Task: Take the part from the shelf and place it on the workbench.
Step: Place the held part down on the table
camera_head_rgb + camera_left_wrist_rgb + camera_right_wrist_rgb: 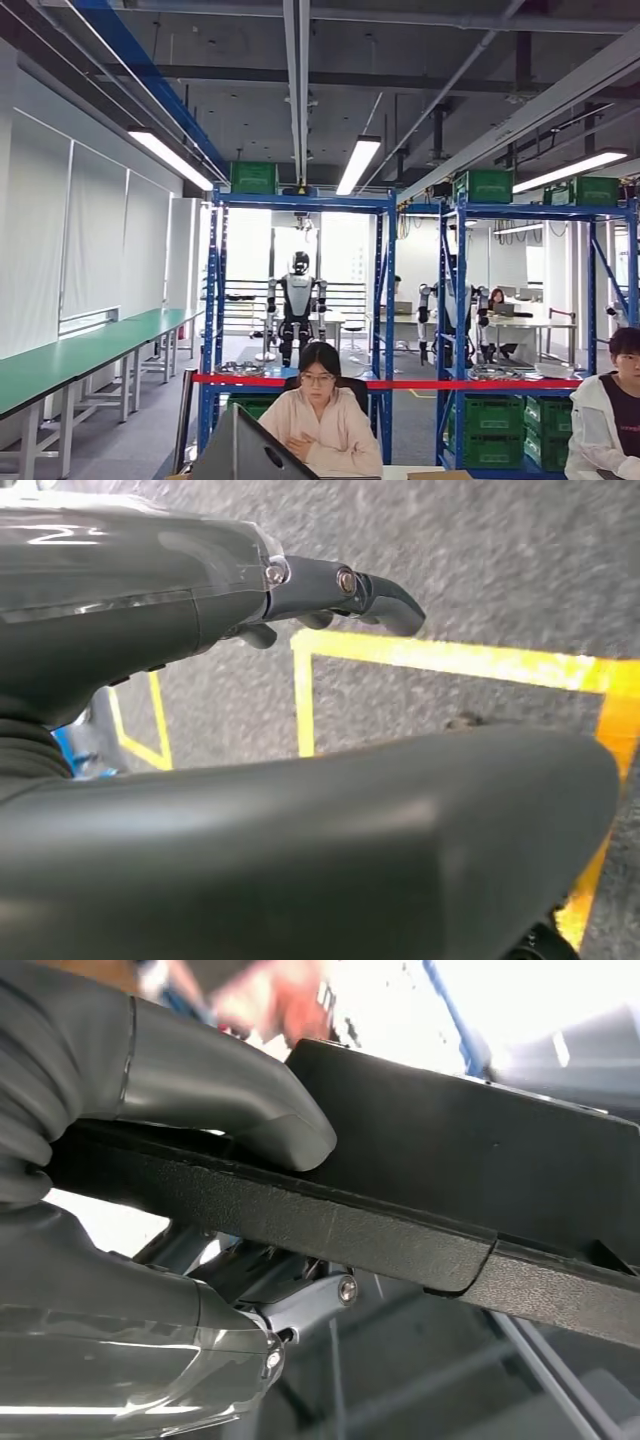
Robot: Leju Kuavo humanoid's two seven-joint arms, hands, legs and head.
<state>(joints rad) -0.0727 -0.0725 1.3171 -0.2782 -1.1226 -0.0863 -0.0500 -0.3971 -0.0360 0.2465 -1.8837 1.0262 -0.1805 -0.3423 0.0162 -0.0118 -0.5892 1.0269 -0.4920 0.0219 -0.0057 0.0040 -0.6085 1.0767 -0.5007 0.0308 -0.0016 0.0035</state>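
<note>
The right hand (151,1210) grasps the part (468,1190), a flat black piece with a textured edge: in the right wrist view the thick grey thumb (226,1090) presses on one face of it and darker fingers (302,1305) sit under the other, so the part is pinched between them. In the head view the same part (249,450) shows as a dark grey slanted panel at about 6 o'clock, low in the picture, in front of the seated person (321,420) in a pale top.

The left hand (226,680) hangs over grey floor (490,560) marked with yellow tape lines (453,660). Its dark fingers (362,590) stretch out with nothing between them and the thumb (released, holding nothing).

Ahead, at 12 o'clock, stands a blue shelf (385,300) with a red bar (423,384) across its middle level and green crates (253,177) on top. A second blue shelf (592,290) stands at 3 o'clock, with more green crates (490,415) on its low level. Round metal parts (240,369) lie on the shelf level just above the red bar. A long green worktop (68,360) runs along the wall at 9 o'clock. Another person (611,410) in a white jacket sits at 4 o'clock. Two other humanoid robots (296,305) stand beyond the shelves.
</note>
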